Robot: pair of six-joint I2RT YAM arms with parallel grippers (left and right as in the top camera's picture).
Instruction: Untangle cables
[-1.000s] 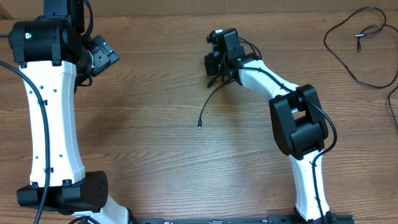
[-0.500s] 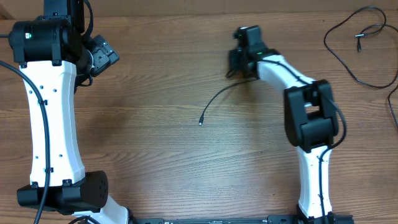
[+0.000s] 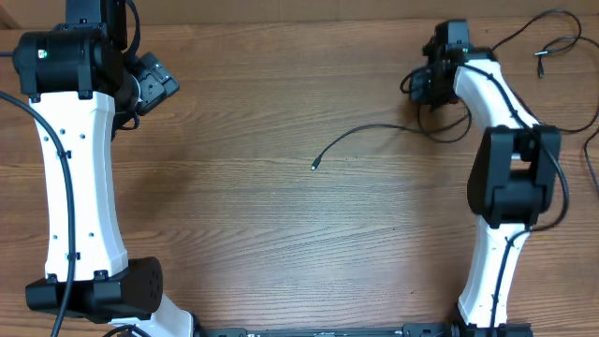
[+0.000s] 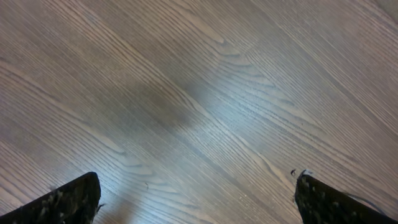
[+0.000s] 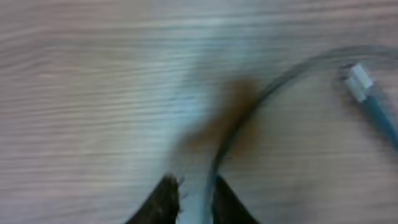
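On the table [image 3: 243,225], one cable [image 3: 360,133] in right tool [image 5: 194,200]

One thin black cord [image 3: 360,131] curved near centre, plug tip [image 3: 314,168] leftward; second cord [image 3: 558,44] looped at top-right corner.

Your left arm [image 3: 75,187] runs pretty much straight from its base at 6 o'clock up to 12. The left gripper [image 4: 196,208] is angled off toward 4 with its fingers spread wide. Your right arm [image 3: 491,94] also reaches up toward 12, elbow folded, wrist hooked over to 9. The right gripper [image 5: 194,202] has its fingers nearly together, opening, with the cable [image 3: 374,127] loose between them.
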